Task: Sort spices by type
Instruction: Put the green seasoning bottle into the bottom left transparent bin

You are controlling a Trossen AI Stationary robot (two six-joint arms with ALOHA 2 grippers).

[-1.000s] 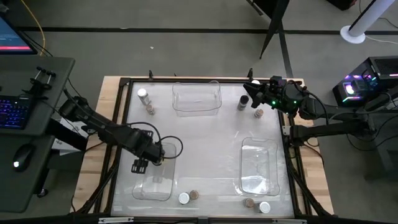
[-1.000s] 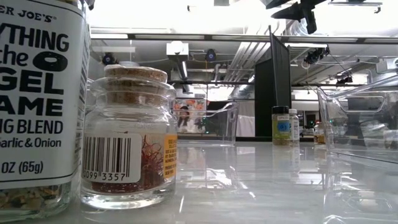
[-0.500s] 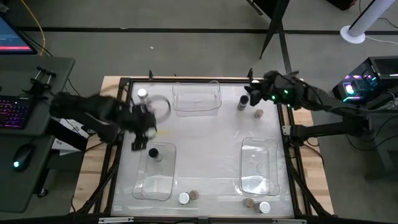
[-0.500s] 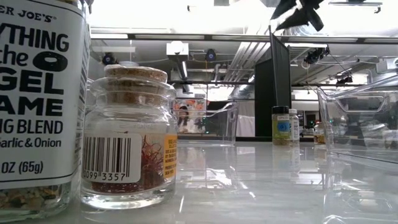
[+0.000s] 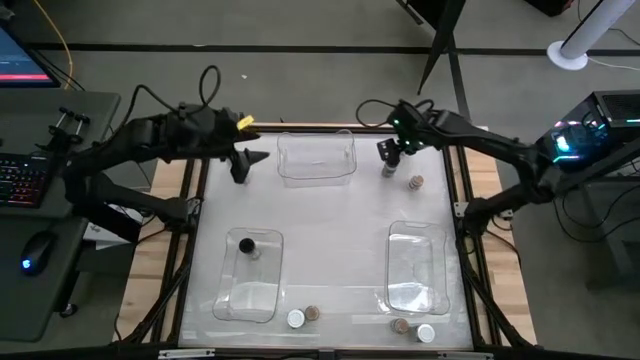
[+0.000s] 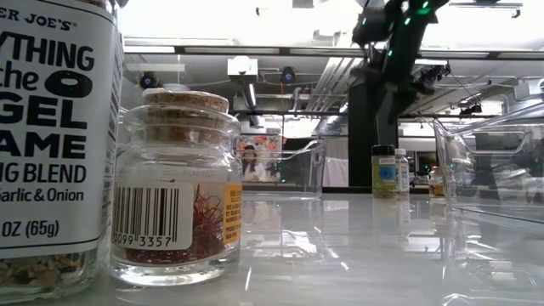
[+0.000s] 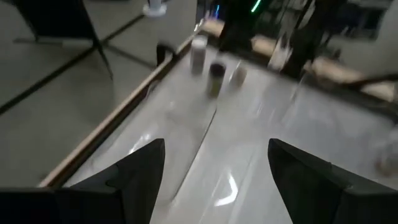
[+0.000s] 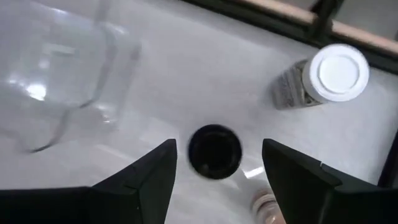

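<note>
The spices are small jars. A black-lidded jar stands at the far right of the table beside a white-lidded jar and a tan-lidded jar. My right gripper hangs open above the black-lidded jar and points down, one finger on either side of it, touching nothing. Another black-lidded jar stands in the near left bin. My left gripper is open and holds nothing, raised over the far left corner.
A clear bin stands at the far middle and another at the near right. White-lidded and tan-lidded jars stand along the near edge. In the low view a large seasoning jar and a cork-topped jar stand close.
My left gripper has risen from the near left bin, where the black-lidded jar stays standing, and swung to the far left corner, turning as it went. My right gripper has tipped downward and come down toward the table's left, over the far right black-lidded jar.
</note>
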